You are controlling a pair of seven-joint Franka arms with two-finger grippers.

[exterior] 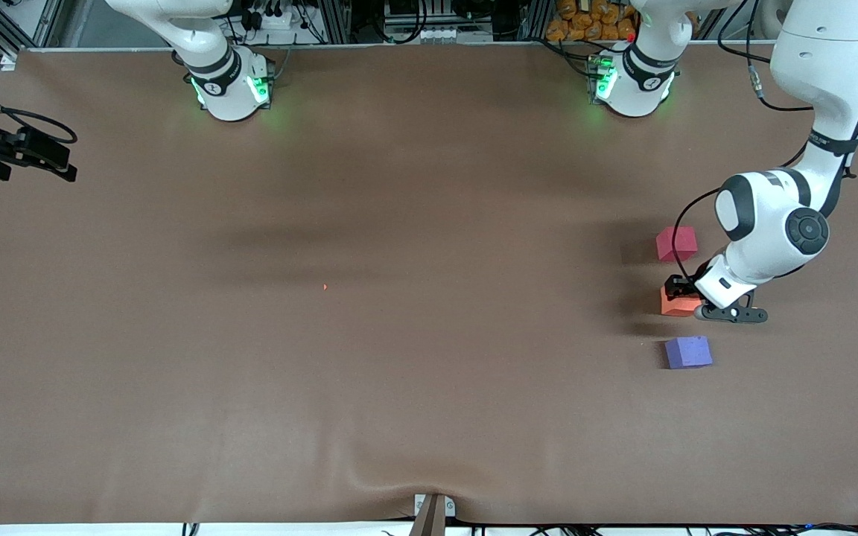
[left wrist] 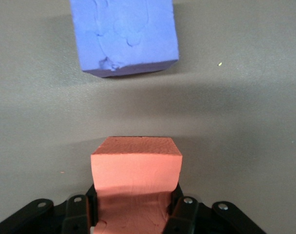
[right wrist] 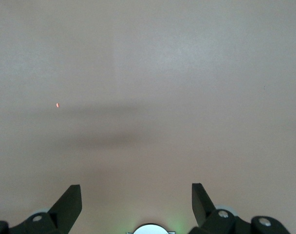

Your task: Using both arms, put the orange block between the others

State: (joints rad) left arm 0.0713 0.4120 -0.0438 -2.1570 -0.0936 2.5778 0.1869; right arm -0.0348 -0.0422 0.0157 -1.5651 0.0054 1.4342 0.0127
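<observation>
Nearest the front camera, purple block (exterior: 688, 352) on the brown counter (exterior: 399, 335), toward the left arm's end. Next up, orange block (exterior: 678, 302) pinched in the closed left gripper (exterior: 678, 292), seemingly at or just above the counter, in the gap. Farther off, red block (exterior: 676, 243). Best lowered straight, kept level and apart from both neighbours, then released gently. Right gripper (right wrist: 137, 204) waiting with fingers spread wide over bare counter, holding nothing.

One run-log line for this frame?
left gripper: shut on orange block, between red-pink cube and purple cube | right gripper: open, empty, waiting
</observation>
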